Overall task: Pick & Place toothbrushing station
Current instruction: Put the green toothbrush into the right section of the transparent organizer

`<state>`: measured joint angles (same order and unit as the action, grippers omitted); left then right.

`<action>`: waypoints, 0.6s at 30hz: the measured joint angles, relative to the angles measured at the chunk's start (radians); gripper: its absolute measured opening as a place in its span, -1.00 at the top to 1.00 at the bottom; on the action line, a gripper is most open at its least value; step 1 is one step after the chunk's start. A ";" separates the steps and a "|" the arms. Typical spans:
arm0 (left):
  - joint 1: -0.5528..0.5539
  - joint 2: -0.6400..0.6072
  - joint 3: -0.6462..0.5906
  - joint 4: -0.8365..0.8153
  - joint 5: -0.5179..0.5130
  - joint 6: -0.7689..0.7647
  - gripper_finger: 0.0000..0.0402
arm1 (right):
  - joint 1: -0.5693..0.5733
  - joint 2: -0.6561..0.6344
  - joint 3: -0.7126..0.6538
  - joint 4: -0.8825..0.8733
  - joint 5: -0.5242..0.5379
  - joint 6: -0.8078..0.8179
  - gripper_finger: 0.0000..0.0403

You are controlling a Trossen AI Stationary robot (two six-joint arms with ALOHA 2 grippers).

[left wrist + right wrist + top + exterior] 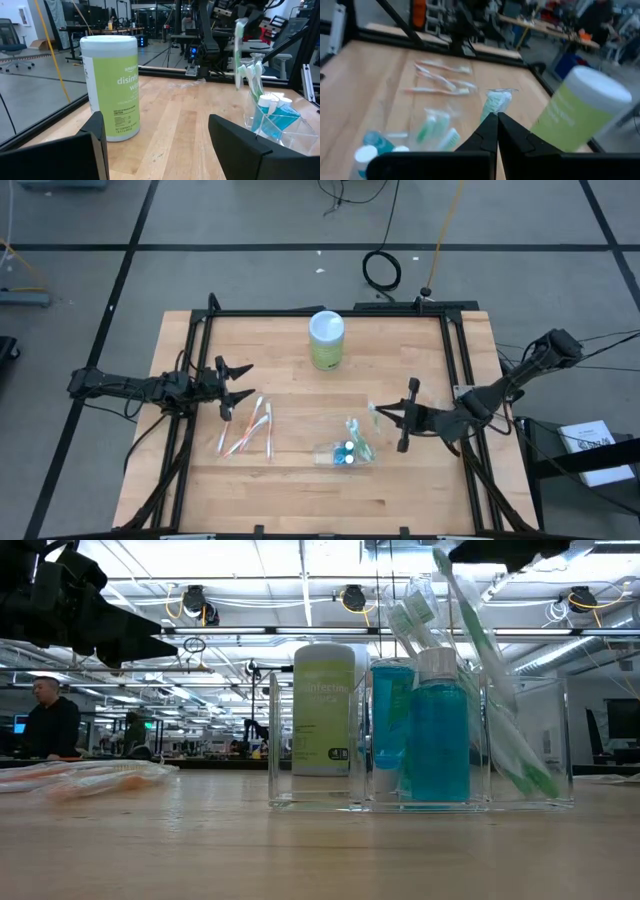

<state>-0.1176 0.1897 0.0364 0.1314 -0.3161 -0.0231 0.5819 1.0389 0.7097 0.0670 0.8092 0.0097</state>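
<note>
My right gripper [380,411] is shut on a green toothbrush [237,55] in a clear wrapper, raised just beyond the far side of a clear organizer [347,452]. The organizer stands on the table with blue bottles [437,730] and green toothbrushes [412,610] upright in it. Several orange-and-white wrapped toothbrushes [248,430] lie flat on the table left of it. My left gripper [240,383] waits open at the table's left side, pointing level toward the right, with nothing between its fingers. My right gripper pinches the green toothbrush between its two fingertips [490,125], coming level from the table's right. A wrapped end [496,101] sticks out past the fingertips. In the left wrist view the brush stands about upright, lifted clear of the table.
A green-and-white wipes canister [326,340] stands upright at the table's far middle. Black frame rails [200,360] run along the table's left and right sides. Bare wood lies between the canister and the organizer. People and desks show in the room beyond.
</note>
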 joint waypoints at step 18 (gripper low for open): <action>0.000 0.000 0.000 0.000 0.000 0.000 -0.12 | 0.062 0.046 0.001 0.390 -0.236 -0.197 1.00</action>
<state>-0.1177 0.1894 0.0364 0.1318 -0.3163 -0.0231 0.6437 1.0847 0.7109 0.4574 0.5732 -0.1872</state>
